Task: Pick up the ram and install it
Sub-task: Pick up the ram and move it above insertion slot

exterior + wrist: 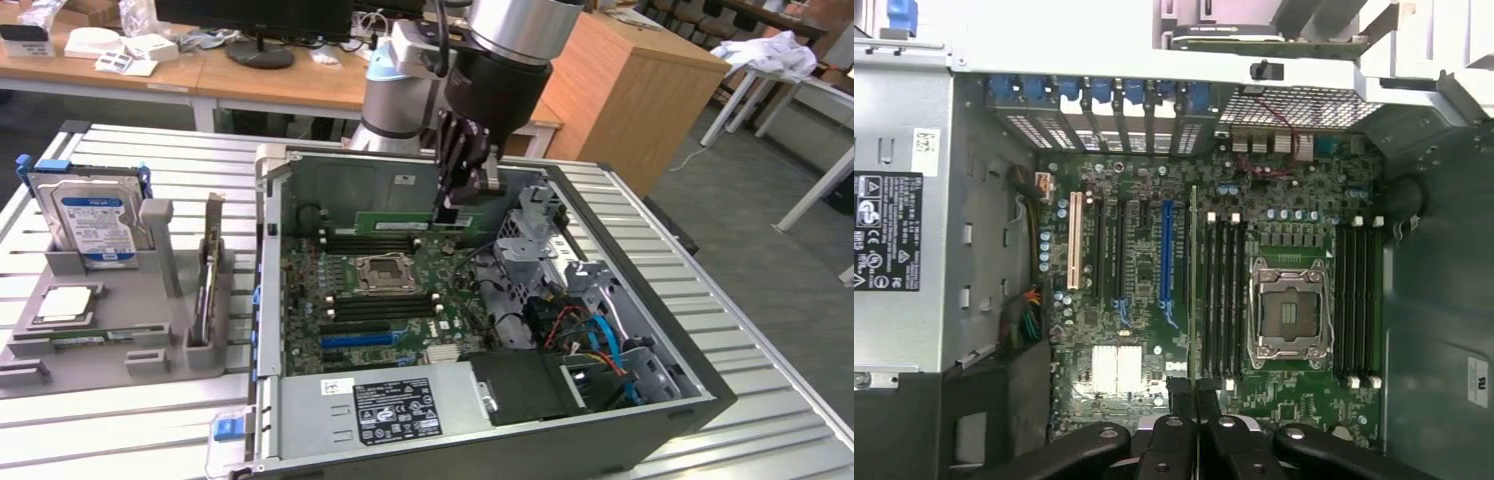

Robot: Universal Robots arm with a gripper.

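Ram gripped, held over the board, not yet seated.
The black two-finger gripper [461, 205] is closed almost fully on the thin green circuit-board ram stick [407, 222], carried level and on edge inside the open grey computer case [271, 250], over the middle of the board. The stick hangs just beside the long black memory slots [1222, 300] next to the silver processor socket [1286, 312]. Pick-up appears complete; seating remains.
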